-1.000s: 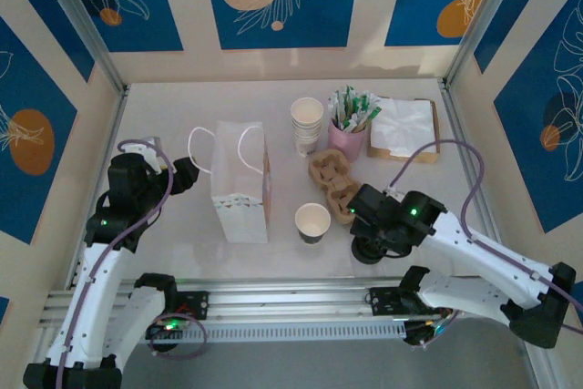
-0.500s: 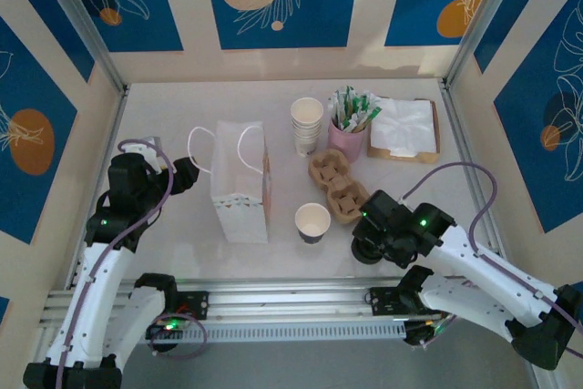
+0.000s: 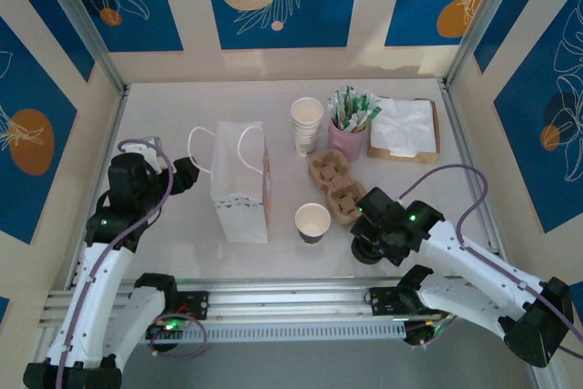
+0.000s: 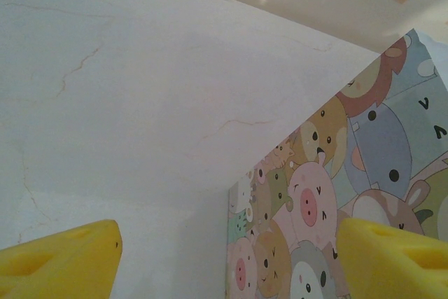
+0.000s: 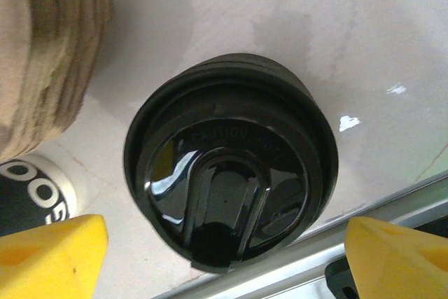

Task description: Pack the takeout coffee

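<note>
- Right gripper: yellow fingers spread wide, empty, straddling a stack of round black plastic lids on the pale worktop.
- Small cream-white paper cup stands lidless near it.
- Left gripper: fingers wide apart, empty.
- Risk: closing fingers could skid the stacked lids away.

**Bag Left, Cups and Carrier Right on Packing Table**

A paper bag stands left of centre on the table, with the left claw just beside its left face. Right of the bag sits a lidless cup, and a cardboard carrier lies just behind and right of it. Along the back run a cup stack, a holder of packets and a napkin tray. A stack of lids stands near the front edge, right of the cup, beneath the right claw.
</note>
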